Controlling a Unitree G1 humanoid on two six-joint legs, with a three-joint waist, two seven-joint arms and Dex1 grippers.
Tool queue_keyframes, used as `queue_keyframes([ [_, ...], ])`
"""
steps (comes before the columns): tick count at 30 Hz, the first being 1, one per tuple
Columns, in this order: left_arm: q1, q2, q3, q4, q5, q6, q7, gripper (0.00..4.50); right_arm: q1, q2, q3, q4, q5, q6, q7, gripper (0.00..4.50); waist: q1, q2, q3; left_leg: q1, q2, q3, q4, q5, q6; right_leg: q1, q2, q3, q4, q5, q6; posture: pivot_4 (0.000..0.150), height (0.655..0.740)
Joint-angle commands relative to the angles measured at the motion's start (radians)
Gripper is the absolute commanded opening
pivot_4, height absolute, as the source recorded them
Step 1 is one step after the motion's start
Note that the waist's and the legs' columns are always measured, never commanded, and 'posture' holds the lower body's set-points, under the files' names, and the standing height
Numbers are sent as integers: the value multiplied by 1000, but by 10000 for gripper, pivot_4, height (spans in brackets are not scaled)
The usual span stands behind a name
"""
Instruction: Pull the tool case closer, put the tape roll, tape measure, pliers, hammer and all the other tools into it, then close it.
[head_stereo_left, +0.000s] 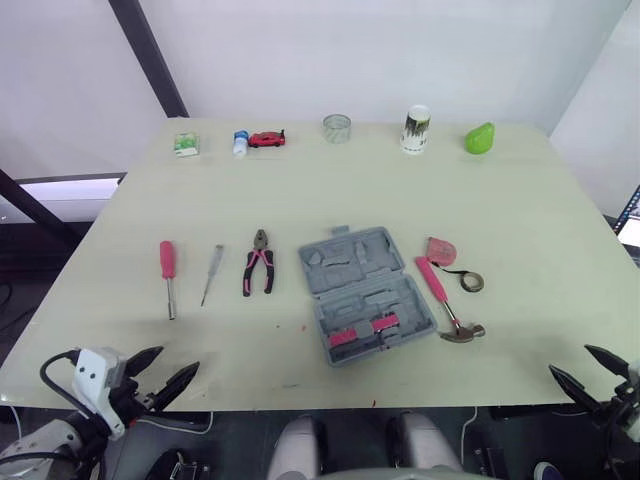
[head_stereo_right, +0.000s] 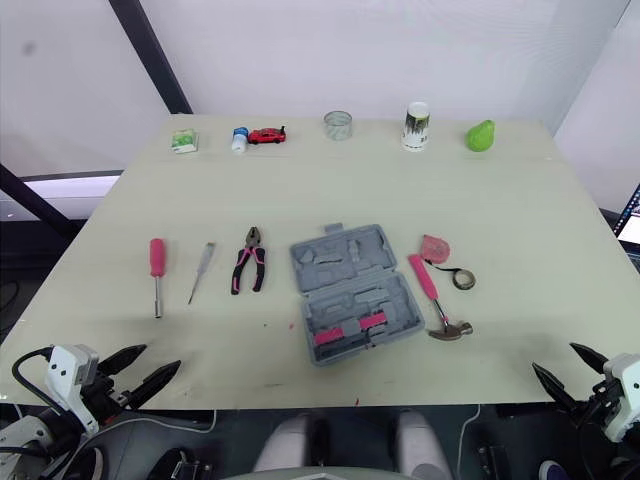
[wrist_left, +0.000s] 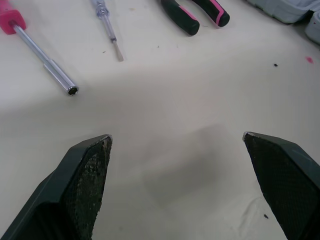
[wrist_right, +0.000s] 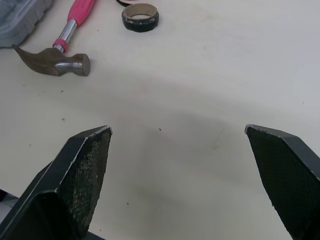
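One gray tool case (head_stereo_left: 365, 293) lies open & flat near the middle of the desk (head_stereo_left: 540, 220), a bit toward the near edge and turned at an angle. Two pink pieces sit in its near half. Close beside it on the right lies the hammer (head_stereo_left: 445, 300), w/ a pink handle and its head toward the near edge. The tape roll (head_stereo_left: 472, 282) sits just right of the hammer's handle. The pink tape measure (head_stereo_left: 441, 250) sits by the handle's far end.

Left of the case, apart from it, three tools lie in a row: pliers (head_stereo_left: 259, 262) w/ pink-black grips, then a thin screwdriver (head_stereo_left: 211, 274), then a pink-handled screwdriver (head_stereo_left: 167, 275).

Along the far edge, L to R: green-white box (head_stereo_left: 186, 145), small bottle (head_stereo_left: 240, 142), red toy car (head_stereo_left: 267, 139), clear jar (head_stereo_left: 337, 128), cup (head_stereo_left: 416, 129), green pear-shaped item (head_stereo_left: 480, 138).

The left gripper (head_stereo_left: 175, 362) hangs at the near edge by the near-left corner, fingers spread, holding nothing. The right gripper (head_stereo_left: 572, 362) hangs by the near-right corner, likewise spread & empty.
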Motion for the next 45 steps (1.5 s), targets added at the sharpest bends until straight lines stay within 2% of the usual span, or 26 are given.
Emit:
queue_keyframes([
  [1,-11,13,2,-74,-36,26,-13,44695,-16,-16,11,-87,23,28,5,45000,0,0,0,0,0,0,0,0,0,0,0,0,0,0,0,1500,7400],
  [7,-67,57,-72,-159,-26,117,-24,44695,-104,-40,92,-212,-5,144,-42,45000,0,0,0,0,0,0,0,0,0,0,0,0,1,1,2,1500,7400],
  [10,-134,86,-168,-203,-7,168,-37,44695,-273,-61,231,-267,-74,266,-89,45000,-6,1,1,0,0,0,0,0,0,0,1,0,1,2,4,1500,7400],
  [14,-239,100,-264,-208,4,219,-52,44695,-520,-58,387,-194,-162,338,-84,45000,-7,2,1,1,-1,0,3,0,0,-1,1,2,6,3,4,1500,7400],
  [23,-393,104,-370,-115,48,228,-92,44695,-803,-31,559,-1,-257,341,-19,45000,18,3,2,-5,-1,0,1,0,0,-3,2,-3,3,2,4,1500,7400],
  [26,-451,91,-404,-59,59,233,-111,45000,-910,2,626,111,-320,291,0,37134,15,4,3,-5,-1,1,2,0,0,-3,2,-2,4,3,4,1500,7400],
  [27,-462,89,-414,-42,65,228,-118,39344,-928,9,639,135,-332,282,8,32279,15,4,3,-4,-1,1,2,0,0,-3,2,-2,5,3,4,1500,7400],
  [28,-487,82,-422,-7,74,221,-122,35970,-948,19,662,165,-354,263,16,26666,15,4,3,-4,-1,0,2,0,0,-3,2,-3,5,3,4,1500,7400],
  [32,-551,73,-457,87,105,194,-151,16697,-1010,53,705,261,-405,207,19,6624,15,4,3,-4,-1,0,3,0,0,-3,2,-3,6,3,4,1500,7400],
  [33,-564,69,-463,105,111,188,-154,13146,-1021,55,716,283,-422,191,23,2742,17,4,3,-4,-1,0,3,0,0,-3,2,-3,6,3,4,1500,7400],
  [34,-578,65,-469,123,117,182,-158,6482,-1032,56,729,307,-440,171,26,0,17,4,3,-5,-1,0,3,0,0,-3,2,-3,5,3,4,1500,7400],
  [35,-591,62,-476,139,124,173,-164,2410,-1042,58,740,331,-457,151,25,0,17,4,3,-5,-1,1,3,0,0,-3,2,-3,5,3,4,1500,7400],
  [36,-599,60,-481,151,129,167,-169,280,-1050,59,746,349,-469,135,25,0,17,4,3,-5,-1,1,3,0,0,-3,2,-3,5,3,4,1500,7400],
  [45,-726,12,-543,288,182,142,-211,280,-1111,100,770,476,-527,72,35,0,14,4,3,-5,-1,0,3,0,0,-3,2,-4,6,3,4,1500,7400],
])
